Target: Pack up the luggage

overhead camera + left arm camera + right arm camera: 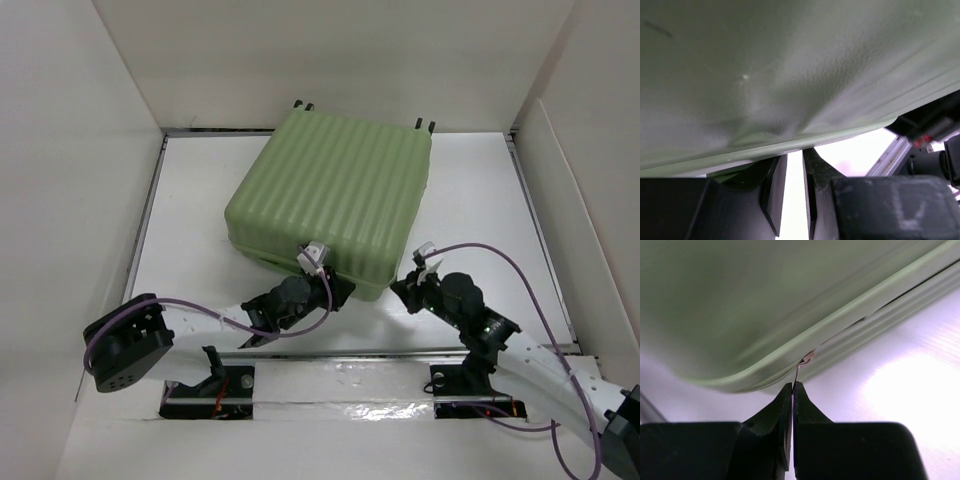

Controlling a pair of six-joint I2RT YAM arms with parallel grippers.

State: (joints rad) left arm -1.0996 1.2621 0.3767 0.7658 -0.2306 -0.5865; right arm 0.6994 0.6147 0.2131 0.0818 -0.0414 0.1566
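Observation:
The luggage (330, 190) is a light green ribbed hard-shell suitcase lying flat and closed mid-table, its black wheels (425, 125) at the far side. My left gripper (342, 288) is at its near edge. In the left wrist view the shell (790, 75) fills the top, and the left gripper (795, 152) has a narrow empty gap between its jaws, tips against the shell's lower rim. My right gripper (405, 290) is at the near right corner. In the right wrist view the right gripper (792, 386) is shut on the thin metal zipper pull (801, 367) at the seam of the luggage (765, 300).
White walls enclose the table on the left (70, 200), back and right. A metal rail (145, 220) runs along the left side and another along the right (545, 240). Purple cables (520, 270) loop over both arms. The right arm (935, 150) shows in the left wrist view.

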